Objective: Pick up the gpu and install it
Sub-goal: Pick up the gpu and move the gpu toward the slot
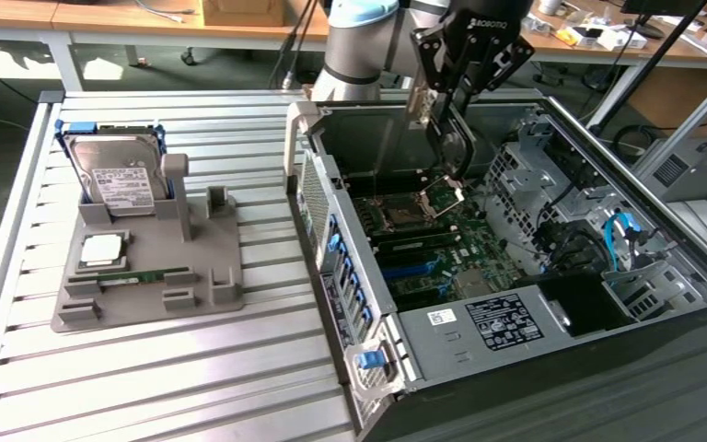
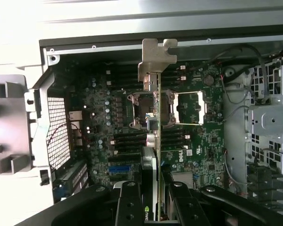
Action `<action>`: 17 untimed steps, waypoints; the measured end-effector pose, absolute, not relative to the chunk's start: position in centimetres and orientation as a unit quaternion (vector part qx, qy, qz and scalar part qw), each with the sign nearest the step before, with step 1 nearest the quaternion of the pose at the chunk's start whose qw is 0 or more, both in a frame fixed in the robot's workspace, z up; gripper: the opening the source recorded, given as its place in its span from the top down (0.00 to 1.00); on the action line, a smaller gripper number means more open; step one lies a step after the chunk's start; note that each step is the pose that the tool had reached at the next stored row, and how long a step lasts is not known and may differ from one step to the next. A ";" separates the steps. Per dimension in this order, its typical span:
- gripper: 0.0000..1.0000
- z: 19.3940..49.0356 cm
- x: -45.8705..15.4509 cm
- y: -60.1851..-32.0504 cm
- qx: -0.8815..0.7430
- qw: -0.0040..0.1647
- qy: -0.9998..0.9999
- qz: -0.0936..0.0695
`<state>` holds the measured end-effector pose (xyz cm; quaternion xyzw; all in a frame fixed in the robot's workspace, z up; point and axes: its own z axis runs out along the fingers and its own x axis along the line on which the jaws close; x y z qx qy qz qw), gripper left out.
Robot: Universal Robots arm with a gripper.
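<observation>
I have the claw [image 2: 155,194] clamped on the gpu [image 2: 153,66], held edge-on above the motherboard [image 2: 104,122] inside the open case [image 1: 356,276], presumably to line up with a slot.

The gpu [image 2: 153,63] shows a silver bracket and dark edge — motherboard [image 2: 99,136] green, hard drive [image 1: 118,180] silver, white-labelled.

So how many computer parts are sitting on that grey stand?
3: hard drive propped at the far end, square chip in the middle, green memory stick nearest the camera.
</observation>
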<state>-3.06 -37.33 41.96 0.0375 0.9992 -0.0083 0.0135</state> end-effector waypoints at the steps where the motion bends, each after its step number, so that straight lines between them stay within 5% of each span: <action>1: 0.73 41.9 -3.0 -37.3 0.037 0.014 0.999 -0.008; 17: 0.73 41.4 -2.2 -37.3 0.037 0.014 0.999 -0.011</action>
